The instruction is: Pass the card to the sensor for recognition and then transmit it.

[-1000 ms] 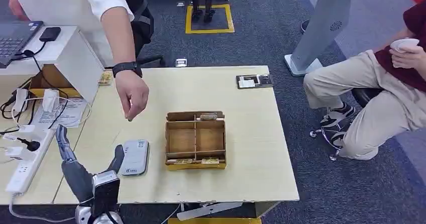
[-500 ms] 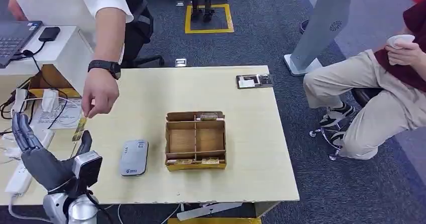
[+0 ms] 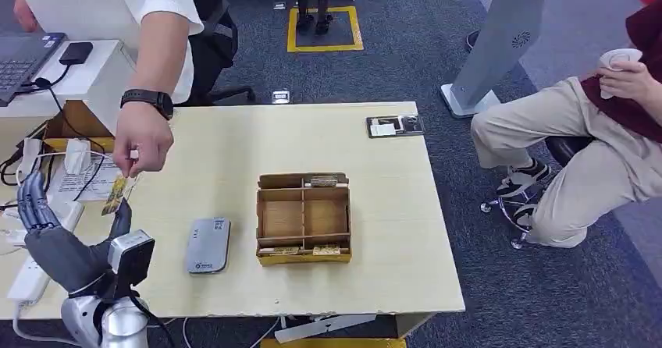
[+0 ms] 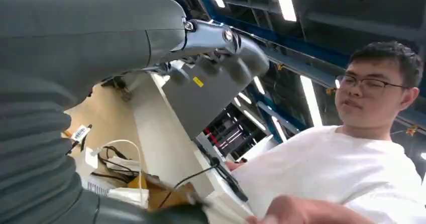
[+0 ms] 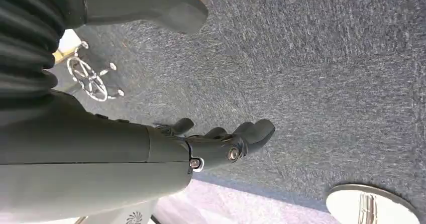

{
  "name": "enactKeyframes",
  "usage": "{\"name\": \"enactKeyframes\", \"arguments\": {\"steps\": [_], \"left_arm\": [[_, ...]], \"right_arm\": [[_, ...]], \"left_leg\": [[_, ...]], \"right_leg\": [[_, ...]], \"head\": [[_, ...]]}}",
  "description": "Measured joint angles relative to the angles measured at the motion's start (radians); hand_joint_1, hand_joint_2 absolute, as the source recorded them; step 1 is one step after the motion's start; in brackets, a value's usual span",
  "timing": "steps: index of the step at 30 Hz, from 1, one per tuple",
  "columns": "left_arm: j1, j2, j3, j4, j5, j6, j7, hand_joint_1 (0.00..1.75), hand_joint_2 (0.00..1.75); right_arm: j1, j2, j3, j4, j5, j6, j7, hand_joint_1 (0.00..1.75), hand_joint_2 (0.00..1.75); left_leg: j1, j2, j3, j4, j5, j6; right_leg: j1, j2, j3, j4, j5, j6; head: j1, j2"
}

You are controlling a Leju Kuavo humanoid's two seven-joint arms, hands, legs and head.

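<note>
Head view: over the last second the person's hand [image 3: 143, 139] moved from near the sensor [image 3: 208, 244] to the robot's raised left hand [image 3: 56, 235], now dangling the card [image 3: 115, 194] just above its thumb. Handover looked imminent; scan not yet begun. Left hand was spread, palm up, holding nothing; card touching it or not, couldn't tell. Sensor sat flat on the table [image 3: 375, 207], just beside that hand. Right hand [image 5: 221, 143] hung over carpet, fingers extended, empty.
</note>
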Motion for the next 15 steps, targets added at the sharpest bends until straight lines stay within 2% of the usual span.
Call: {"name": "enactKeyframes", "arguments": {"steps": [15], "left_arm": [[-0.020,0.000,0.002,-0.002,-0.016,0.000,-0.022,1.75,1.75]], "right_arm": [[0.000,-0.002,0.018,0.006,0.001,0.000,0.000,0.00,1.75]], "left_leg": [[0.000,0.000,0.000,0.000,0.000,0.000]], "right_leg": [[0.000,0.000,0.000,0.000,0.000,0.000]], "head": [[0.000,0.000]]}}
